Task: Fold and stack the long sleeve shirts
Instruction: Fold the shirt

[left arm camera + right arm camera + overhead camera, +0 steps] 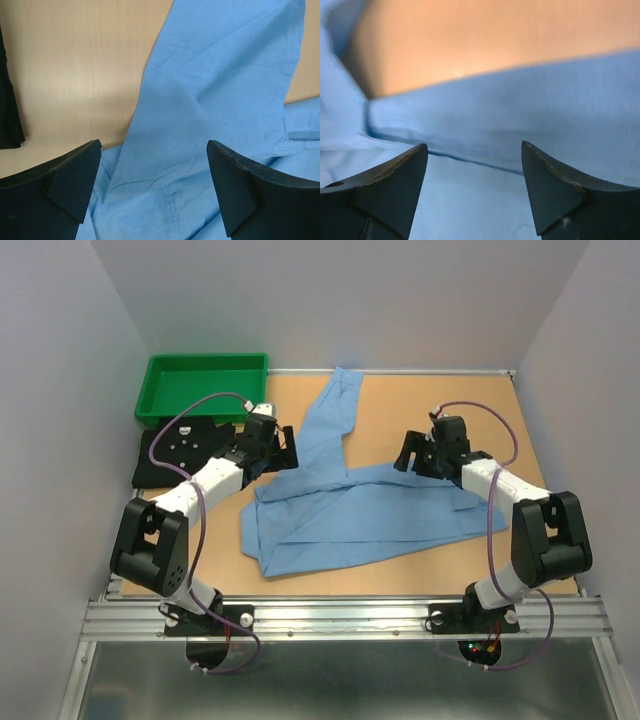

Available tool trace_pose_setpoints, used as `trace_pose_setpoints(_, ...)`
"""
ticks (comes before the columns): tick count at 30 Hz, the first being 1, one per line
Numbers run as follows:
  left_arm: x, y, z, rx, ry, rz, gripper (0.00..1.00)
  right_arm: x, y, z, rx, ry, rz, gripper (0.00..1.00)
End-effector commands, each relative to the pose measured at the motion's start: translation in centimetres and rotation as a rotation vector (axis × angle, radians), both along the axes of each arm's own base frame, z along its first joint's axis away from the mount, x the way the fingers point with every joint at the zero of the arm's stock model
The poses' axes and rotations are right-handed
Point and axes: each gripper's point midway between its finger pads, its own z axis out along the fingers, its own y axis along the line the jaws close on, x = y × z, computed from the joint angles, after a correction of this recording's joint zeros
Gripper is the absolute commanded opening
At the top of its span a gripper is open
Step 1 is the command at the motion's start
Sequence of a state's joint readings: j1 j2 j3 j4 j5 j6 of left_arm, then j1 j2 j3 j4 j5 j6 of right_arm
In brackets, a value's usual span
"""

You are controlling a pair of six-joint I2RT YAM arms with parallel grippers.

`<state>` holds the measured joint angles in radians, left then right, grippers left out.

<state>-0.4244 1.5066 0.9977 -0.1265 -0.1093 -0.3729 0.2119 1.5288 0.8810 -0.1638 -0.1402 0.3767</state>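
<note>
Left gripper [154, 150] has its jaws wide apart with nothing between them, hovering over the left edge of the blue shirt [340, 510], where a sleeve runs off toward the back. Right gripper [474, 147] has its fingers parted too (no cloth pinched, as far as its wrist view shows), low over the right side of the blue shirt. The blue shirt lies rumpled and partly folded on the table [400, 400]. The black shirt [150, 472] lies folded just left of the blue shirt, under the left arm. The tray [160, 390] sits back-left of the blue shirt
</note>
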Motion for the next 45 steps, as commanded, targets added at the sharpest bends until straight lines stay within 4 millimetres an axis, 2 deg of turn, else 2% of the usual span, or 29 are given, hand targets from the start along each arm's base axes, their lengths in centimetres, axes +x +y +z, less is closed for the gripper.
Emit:
trace_pose_setpoints(1,1.6,-0.1,1.1,0.026,-0.054,-0.02,0.99,5.0,3.7,6.8,0.096,-0.176,0.098,0.82)
trace_pose_setpoints(2,1.5,0.4,0.7,0.046,-0.048,-0.018,0.99,6.1,4.5,8.0,0.108,-0.203,0.114,0.82)
trace_pose_setpoints(6,1.1,1.6,-0.8,0.08,-0.018,-0.014,0.99,9.4,6.6,9.1,0.121,-0.238,0.137,0.83)
trace_pose_setpoints(7,1.0,1.6,-1.0,0.079,-0.011,-0.016,0.99,10.1,7.0,7.9,0.122,-0.215,0.138,0.83)
trace_pose_setpoints(8,0.8,1.7,-1.2,0.08,-0.006,-0.017,0.99,11.1,8.0,9.2,0.146,-0.239,0.141,0.83)
trace_pose_setpoints(11,0.2,1.9,-1.5,0.083,0.011,-0.018,0.99,12.5,9.5,9.0,0.17,-0.235,0.14,0.82)
trace_pose_setpoints(13,-0.3,2.2,-1.6,0.087,0.018,-0.02,0.99,13.5,11.3,8.6,0.199,-0.22,0.134,0.82)
trace_pose_setpoints(15,-1.0,2.5,-2.0,0.093,0.027,-0.018,0.99,14.0,12.8,7.1,0.23,-0.176,0.114,0.82)
trace_pose_setpoints(17,-1.5,2.6,-1.7,0.086,0.023,-0.021,0.99,14.9,13.6,7.2,0.244,-0.177,0.088,0.82)
trace_pose_setpoints(20,-2.5,3.1,-1.6,0.092,0.019,-0.022,0.99,16.1,14.8,5.8,0.227,-0.173,0.038,0.82)
trace_pose_setpoints(25,-3.6,4.6,-1.8,0.137,0.006,0.001,0.99,18.0,15.4,2.9,0.222,-0.143,-0.034,0.8)
trace_pose_setpoints(35,-3.7,4.4,-1.9,0.118,-0.008,0.005,0.99,19.4,15.0,-0.7,0.241,-0.084,-0.169,0.69)
trace_pose_setpoints(38,-3.5,4.5,-1.9,0.128,-0.013,0.001,0.99,19.8,15.4,-1.5,0.255,-0.073,-0.172,0.63)
trace_pose_setpoints(40,-3.2,4.6,-1.7,0.134,-0.021,0.004,0.99,20.2,15.9,-1.6,0.267,-0.076,-0.161,0.51)
trace_pose_setpoints(44,-3.1,4.6,-1.4,0.135,-0.028,0.009,0.99,20.8,16.4,-1.4,0.277,-0.09,-0.145,0.33)
trace_pose_setpoints(45,-3.1,4.6,-1.4,0.136,-0.03,0.01,0.99,20.9,16.4,-1.4,0.274,-0.095,-0.138,0.25)
